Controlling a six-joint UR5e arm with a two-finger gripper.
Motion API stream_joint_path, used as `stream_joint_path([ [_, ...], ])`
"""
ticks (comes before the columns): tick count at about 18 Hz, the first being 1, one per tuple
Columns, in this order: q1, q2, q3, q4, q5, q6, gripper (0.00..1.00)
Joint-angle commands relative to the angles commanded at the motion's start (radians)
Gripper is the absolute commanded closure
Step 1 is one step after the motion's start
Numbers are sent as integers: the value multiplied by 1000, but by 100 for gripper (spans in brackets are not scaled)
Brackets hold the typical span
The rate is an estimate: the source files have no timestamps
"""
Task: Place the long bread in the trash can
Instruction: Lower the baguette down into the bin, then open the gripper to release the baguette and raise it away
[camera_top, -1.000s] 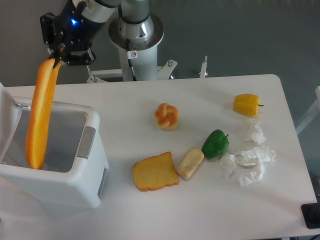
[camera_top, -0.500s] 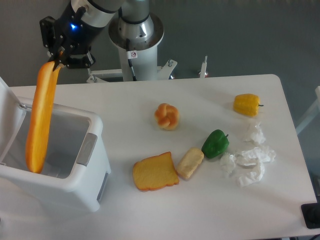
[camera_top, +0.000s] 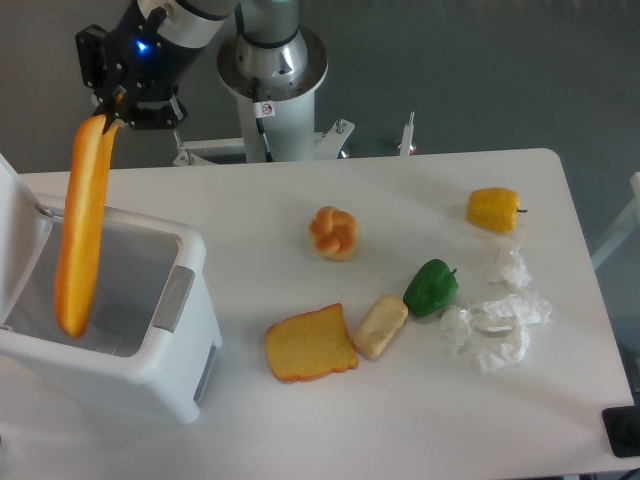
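Note:
The long bread (camera_top: 82, 225), a slim orange-yellow baguette, hangs almost upright from my gripper (camera_top: 113, 108), which is shut on its top end at the upper left. Its lower end reaches down into the open mouth of the trash can (camera_top: 175, 360), a white boxy bin at the table's left front with its lid raised on the far left and a grey latch on its front. I cannot tell whether the bread's tip touches the bin's inside.
On the table lie a knotted bun (camera_top: 334, 232), a toast slice (camera_top: 310, 344), a pale roll (camera_top: 381, 326), a green pepper (camera_top: 431, 287), a yellow pepper (camera_top: 493, 209) and crumpled white paper (camera_top: 497, 322). The robot's base (camera_top: 271, 75) stands behind the table.
The bin has shifted a little toward the right and front. The gripper and the bread have hardly moved.

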Motion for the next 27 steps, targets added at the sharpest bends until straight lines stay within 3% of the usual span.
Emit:
stream_joint_path([
  [9, 0, -14, 0, 3, 2, -3, 94],
  [14, 0, -32, 2, 6, -3, -3, 81],
  [19, 5, -35, 15, 8, -5, -31, 77],
  [22, 5, -37, 15, 8, -6, -31, 71],
  [27, 6, -52, 15, 34, -6, -52, 49],
])
